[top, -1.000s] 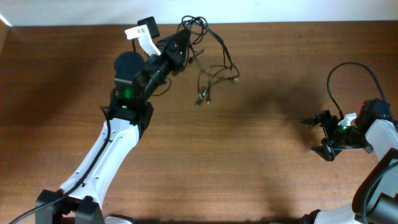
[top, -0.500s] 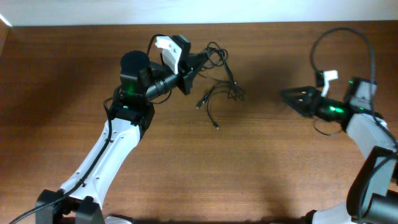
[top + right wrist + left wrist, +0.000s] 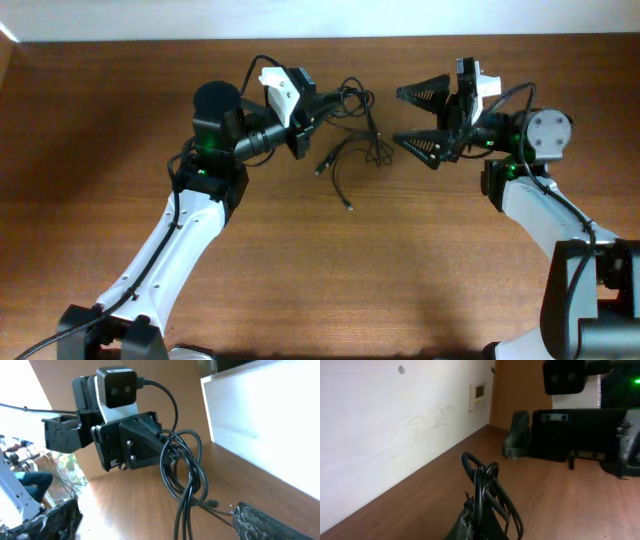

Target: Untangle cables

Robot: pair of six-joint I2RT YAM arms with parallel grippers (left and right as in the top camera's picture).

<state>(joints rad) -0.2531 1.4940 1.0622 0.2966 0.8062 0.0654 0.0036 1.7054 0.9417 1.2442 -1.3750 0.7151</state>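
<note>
A tangle of thin black cables hangs at the table's far middle, with plug ends dangling in the air above the wood. My left gripper is shut on the top loops of the cables and holds the bundle lifted; the loops rise from its jaws in the left wrist view. My right gripper is open wide, its fingers pointing left at the cables, a short gap to their right. In the right wrist view the cables hang between its spread fingers, untouched.
The wooden table stretches toward the front. A white wall runs along the table's far edge. A thick black robot cable loops behind the right arm.
My right arm has swung in from the right and now points its open fingers at the cables. My left gripper has shifted slightly right with the bundle.
</note>
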